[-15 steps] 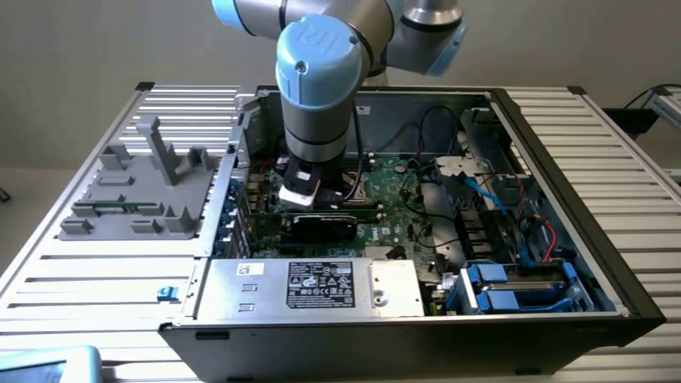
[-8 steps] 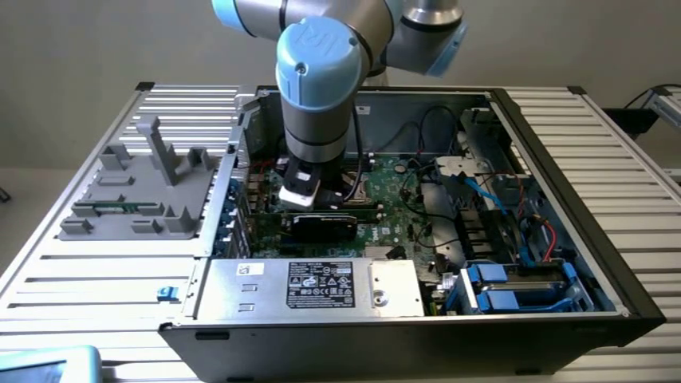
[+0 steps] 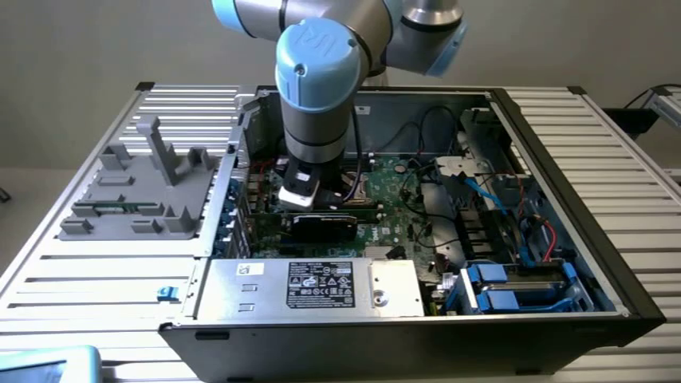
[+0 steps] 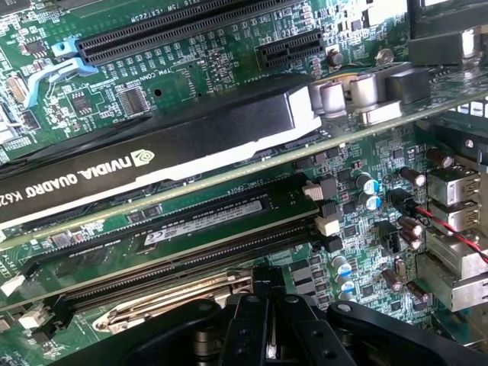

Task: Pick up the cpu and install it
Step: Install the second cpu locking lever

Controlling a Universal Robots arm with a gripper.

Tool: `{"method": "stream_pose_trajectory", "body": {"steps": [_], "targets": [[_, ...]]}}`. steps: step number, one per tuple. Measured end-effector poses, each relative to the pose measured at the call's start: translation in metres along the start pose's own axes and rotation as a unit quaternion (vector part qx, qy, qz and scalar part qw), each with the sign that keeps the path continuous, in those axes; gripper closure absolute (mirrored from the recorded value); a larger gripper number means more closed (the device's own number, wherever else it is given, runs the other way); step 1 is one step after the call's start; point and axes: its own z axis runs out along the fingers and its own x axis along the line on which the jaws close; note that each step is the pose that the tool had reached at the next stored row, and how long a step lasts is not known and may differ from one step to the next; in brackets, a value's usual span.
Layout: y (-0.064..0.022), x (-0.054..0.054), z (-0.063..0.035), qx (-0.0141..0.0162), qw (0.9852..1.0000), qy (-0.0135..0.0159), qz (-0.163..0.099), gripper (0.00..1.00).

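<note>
- A grey holder block stands on the left part of the slatted table, just beside the open computer case. Its slots are too small to read.
- The arm reaches down into the left half of the case. The gripper is low over the motherboard, at the far side of the black graphics card.
- In the wrist view the gripper has its jaws drawn together over a metal socket frame, next to a memory stick and the graphics card.
- I cannot tell where the cpu is. It may be pinched or pressed under the closed jaws at the socket, so the work looks to be at the install stage, with seating unconfirmed.
- A silver power supply lies along the case's front edge.
- Blue drive cages and cables fill the case's front right corner.
- Bare slats run along the table's right side, with a plain pale wall behind.
</note>
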Motion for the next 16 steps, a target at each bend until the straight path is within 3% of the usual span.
{"method": "stream_pose_trajectory", "body": {"steps": [16], "targets": [[0.0007,-0.0016,0.0004,0.0001,1.0,0.0,0.0,0.89]]}}
